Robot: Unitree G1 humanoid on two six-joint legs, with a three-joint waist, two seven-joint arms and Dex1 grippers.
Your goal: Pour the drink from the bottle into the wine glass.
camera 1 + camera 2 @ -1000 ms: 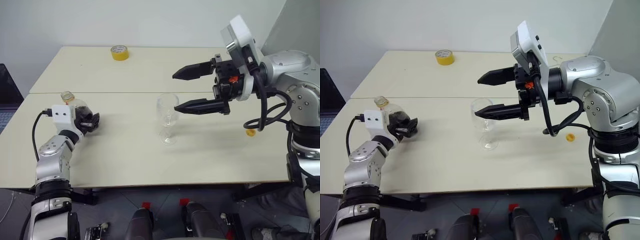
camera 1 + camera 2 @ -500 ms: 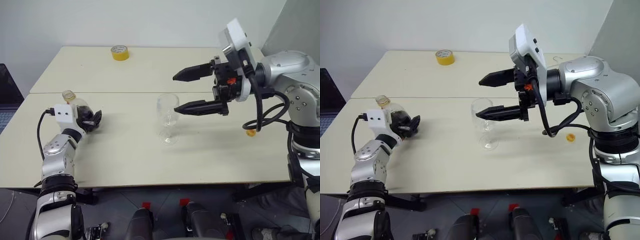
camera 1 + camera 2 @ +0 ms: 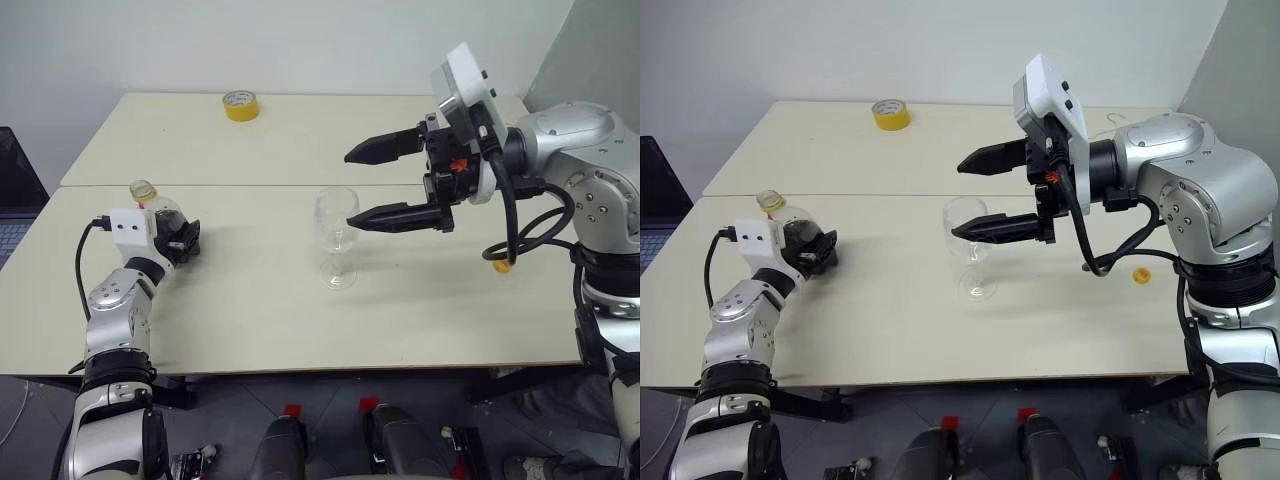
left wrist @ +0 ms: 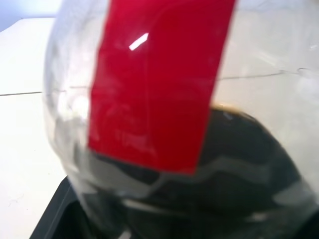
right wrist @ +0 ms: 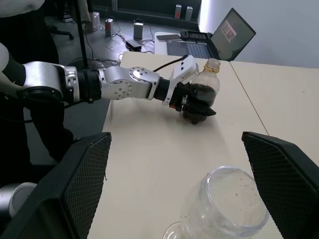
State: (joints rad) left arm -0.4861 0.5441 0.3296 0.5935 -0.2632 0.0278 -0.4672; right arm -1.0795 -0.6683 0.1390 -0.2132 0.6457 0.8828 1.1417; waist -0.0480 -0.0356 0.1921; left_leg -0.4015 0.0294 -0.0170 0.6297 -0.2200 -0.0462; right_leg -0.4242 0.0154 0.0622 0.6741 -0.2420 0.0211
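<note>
Beige counter [image 3: 300, 310]: left tool [image 3: 183, 240] pinching bottle [image 3: 160, 215], right tool [image 3: 362, 185] spread; uncapped bottle may spill if squeezed.

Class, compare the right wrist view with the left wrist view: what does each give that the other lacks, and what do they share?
Right wrist view: the wine glass from above, empty, a laptop, and the left gripper around the bottle. Left wrist view: the red label up close. Shared: the bottle, its dark drink, the table.

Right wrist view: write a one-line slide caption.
Left gripper around the bottle; empty wine glass waits between open right fingers.
</note>
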